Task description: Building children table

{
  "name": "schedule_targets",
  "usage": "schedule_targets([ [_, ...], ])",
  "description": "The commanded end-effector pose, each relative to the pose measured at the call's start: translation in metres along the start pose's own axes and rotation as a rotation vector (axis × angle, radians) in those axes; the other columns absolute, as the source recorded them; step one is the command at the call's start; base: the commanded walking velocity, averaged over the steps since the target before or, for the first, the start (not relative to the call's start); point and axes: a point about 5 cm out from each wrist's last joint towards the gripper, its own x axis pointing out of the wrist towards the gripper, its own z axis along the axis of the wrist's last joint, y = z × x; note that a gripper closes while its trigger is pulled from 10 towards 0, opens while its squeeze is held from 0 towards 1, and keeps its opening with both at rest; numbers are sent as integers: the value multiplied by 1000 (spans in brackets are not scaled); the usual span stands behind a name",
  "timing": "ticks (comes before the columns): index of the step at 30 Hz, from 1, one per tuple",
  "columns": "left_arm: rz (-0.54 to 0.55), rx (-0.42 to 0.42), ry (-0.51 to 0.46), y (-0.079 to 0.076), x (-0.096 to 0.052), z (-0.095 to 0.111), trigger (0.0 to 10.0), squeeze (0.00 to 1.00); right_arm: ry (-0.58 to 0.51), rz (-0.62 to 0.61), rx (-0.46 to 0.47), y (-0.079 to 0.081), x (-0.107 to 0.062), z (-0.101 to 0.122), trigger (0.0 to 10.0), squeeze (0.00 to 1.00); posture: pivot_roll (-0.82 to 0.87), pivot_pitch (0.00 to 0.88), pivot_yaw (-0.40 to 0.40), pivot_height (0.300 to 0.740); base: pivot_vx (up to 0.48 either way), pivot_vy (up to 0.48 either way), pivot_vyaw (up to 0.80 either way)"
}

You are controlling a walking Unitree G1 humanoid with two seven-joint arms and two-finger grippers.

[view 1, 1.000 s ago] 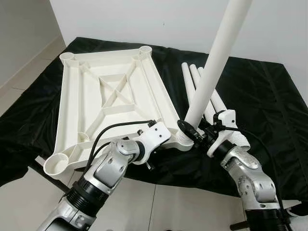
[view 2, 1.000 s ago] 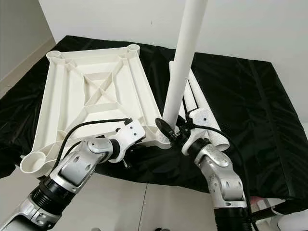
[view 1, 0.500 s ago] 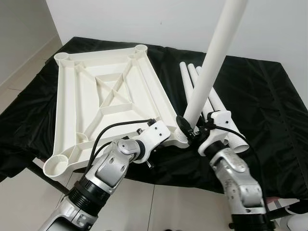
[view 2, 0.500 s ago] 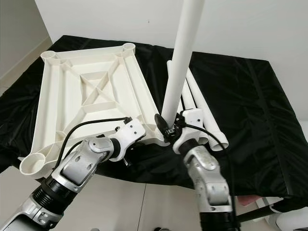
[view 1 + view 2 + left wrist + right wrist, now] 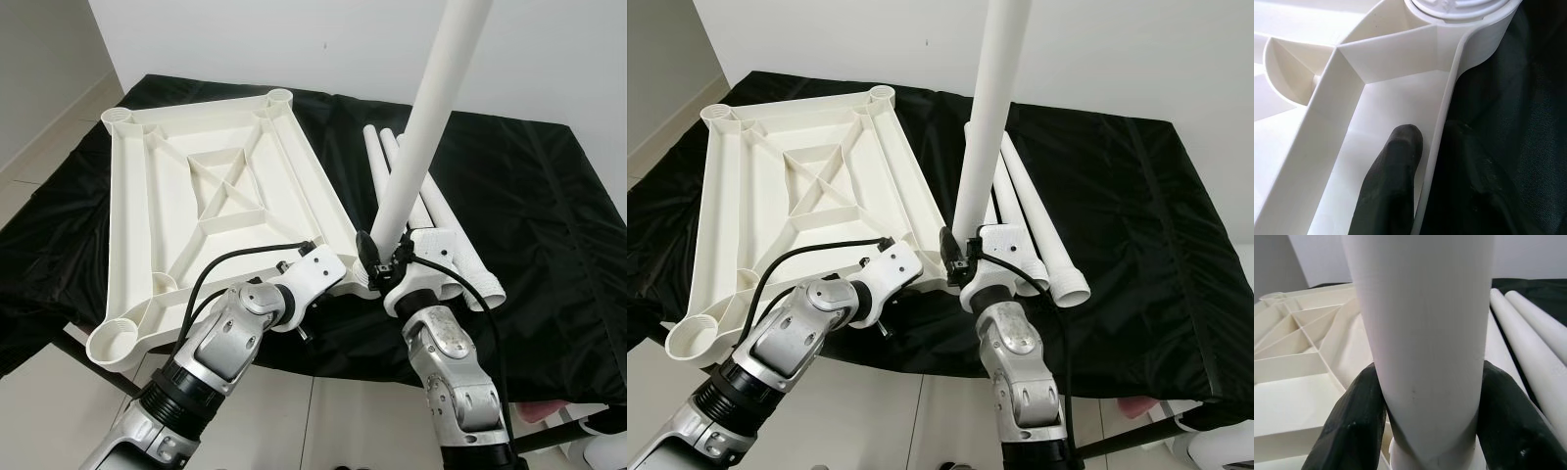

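Note:
The white children's tabletop [image 5: 206, 196] lies upside down on a black cloth, ribs facing up. A white leg [image 5: 426, 127] stands almost upright in its near right corner socket [image 5: 1459, 5], leaning slightly right. My right gripper [image 5: 377, 257] is shut on the leg just above the socket, with black fingers [image 5: 1352, 421] on both sides of the tube. My left gripper [image 5: 1432, 161] is shut on the tabletop's thin side rim beside that corner, one finger [image 5: 1396, 171] inside and one outside.
Loose white legs [image 5: 441, 225] lie side by side on the cloth [image 5: 529, 206] to the right of the standing leg. Empty sockets show at the near left corner [image 5: 116, 338] and the far corners [image 5: 279, 96]. Tiled floor [image 5: 49, 411] lies below the front edge.
My right forearm has swung left and now sits almost under the leg, still gripping it. The left gripper keeps its hold on the rim. The camera has shifted slightly.

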Motion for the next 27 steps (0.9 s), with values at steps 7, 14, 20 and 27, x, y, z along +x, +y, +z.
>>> schedule_targets([
  [7,-65,-13,23,-14,7,-4,10000,0,-42,-63,-9,11,5,4,10000,0,-101,141,5,740,0,0,0],
  [14,-62,-15,26,-15,6,-6,10000,0,-24,-81,3,11,4,0,10000,0,-94,129,-1,740,0,0,0],
  [20,-60,-15,27,-15,6,-7,10000,0,-17,-80,8,7,3,-2,10000,0,-94,119,-4,740,0,0,0],
  [27,-59,-13,27,-15,7,-8,10000,0,-12,-43,22,3,2,-3,10000,1000,-97,102,-9,740,0,0,0],
])
